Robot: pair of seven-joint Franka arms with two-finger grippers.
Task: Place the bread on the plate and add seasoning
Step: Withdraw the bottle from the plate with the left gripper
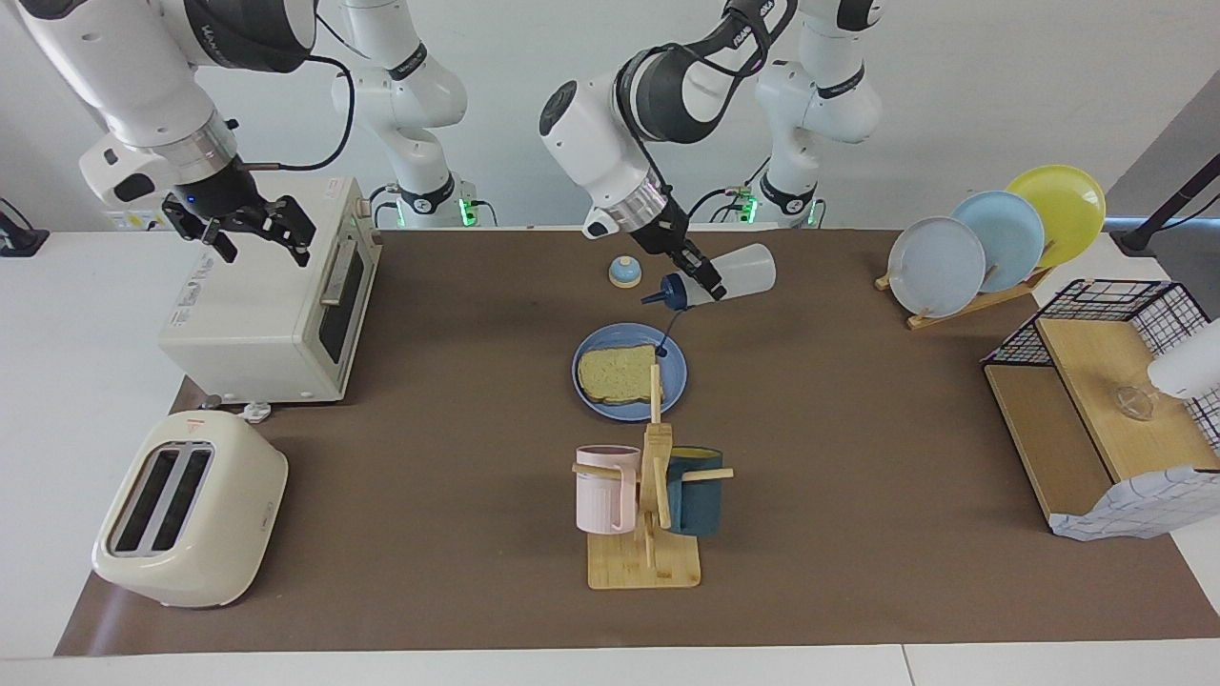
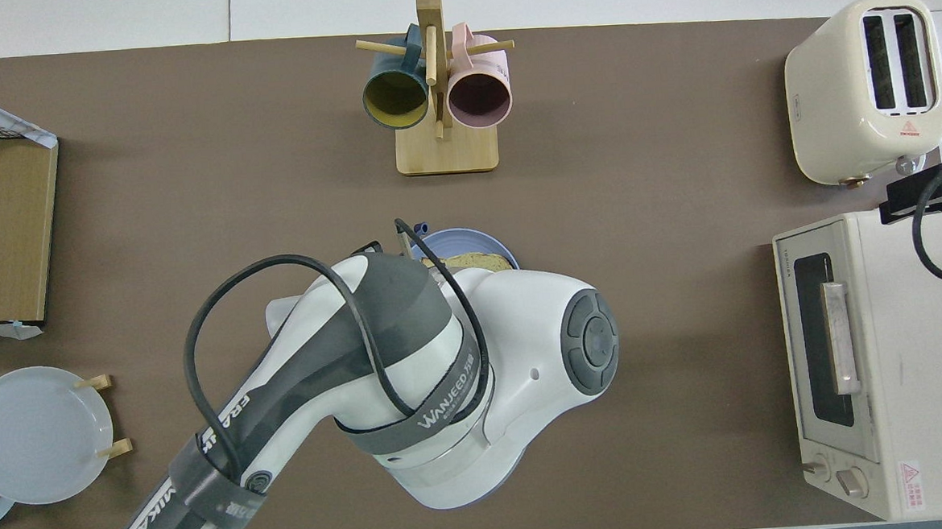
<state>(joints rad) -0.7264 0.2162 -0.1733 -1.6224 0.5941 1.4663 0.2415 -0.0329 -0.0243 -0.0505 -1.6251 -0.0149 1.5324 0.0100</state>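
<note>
The left gripper (image 1: pixel 703 283) is clamping the light, squeezable translucent white bottle (image 1: pixel 734 271) near its navy cap, above the round blue plate (image 1: pixel 673 379); the right gripper (image 1: pixel 250 229) is waiting, fingers apart.

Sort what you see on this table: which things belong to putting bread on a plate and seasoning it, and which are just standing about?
Belonging to the job:
- bread, on the plate
- blue plate
- seasoning bottle, tipped, in the left gripper

Standing about:
- toaster
- toaster oven
- mug tree with pink and dark blue mugs
- bell
- plate rack
- right gripper, waiting over the toaster oven
</note>
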